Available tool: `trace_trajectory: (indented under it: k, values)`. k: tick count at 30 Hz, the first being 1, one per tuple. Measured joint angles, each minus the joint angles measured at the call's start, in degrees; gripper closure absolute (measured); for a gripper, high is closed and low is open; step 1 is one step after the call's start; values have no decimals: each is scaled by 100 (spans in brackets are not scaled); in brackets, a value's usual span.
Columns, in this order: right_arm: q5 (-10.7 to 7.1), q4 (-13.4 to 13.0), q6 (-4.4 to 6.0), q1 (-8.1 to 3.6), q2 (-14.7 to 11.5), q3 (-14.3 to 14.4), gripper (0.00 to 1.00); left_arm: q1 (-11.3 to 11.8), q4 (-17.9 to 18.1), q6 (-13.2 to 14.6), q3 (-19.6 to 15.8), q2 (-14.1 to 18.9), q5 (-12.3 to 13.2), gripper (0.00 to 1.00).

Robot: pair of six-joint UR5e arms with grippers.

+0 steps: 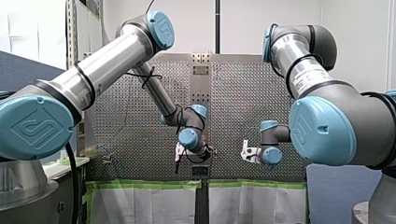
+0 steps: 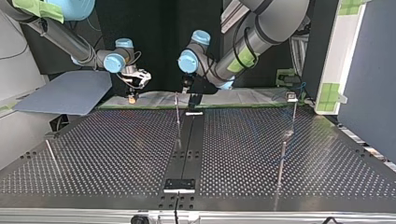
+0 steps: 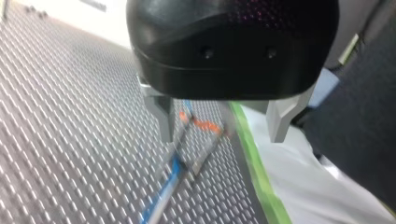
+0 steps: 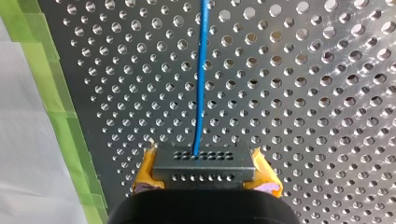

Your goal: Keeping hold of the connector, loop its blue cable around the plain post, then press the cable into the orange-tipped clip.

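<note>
Over the perforated table (image 4: pixel 303 93), my left gripper (image 3: pixel 223 128) hangs released, with the orange-tipped clip (image 3: pixel 203 125) at its six o'clock. My right gripper (image 4: pixel 204 171), yellow pads (image 4: pixel 144 170), clenches the connector (image 4: pixel 203 161); the blue cable (image 4: pixel 201 84) leaves at twelve o'clock. Judged: looping stage, unconfirmed. Next: retain grip, carry cable round post.

Connector (image 4: pixel 204 164): grey block with two rows of small holes, held level, clamped between the yellow pads (image 4: pixel 264 179) of my right gripper (image 4: pixel 204 179). Blue cable (image 4: pixel 201 70) leaves its middle and runs straight away over the perforated table (image 4: pixel 303 93). Orange-tipped clip (image 3: pixel 201 125): thin metal prongs, blurred. Cable passes close beside it; contact unclear.
</note>
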Motion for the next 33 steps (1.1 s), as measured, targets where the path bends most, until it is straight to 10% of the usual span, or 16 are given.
trace_trajectory:
  k: [20,33]
  values:
    - [0,2,13,-8,25,3,100,-206,587,-457,-1175,1123,95,1]
    - [-39,-7,42,-7,33,1,100,-146,857,-451,-1293,725,-3,1]
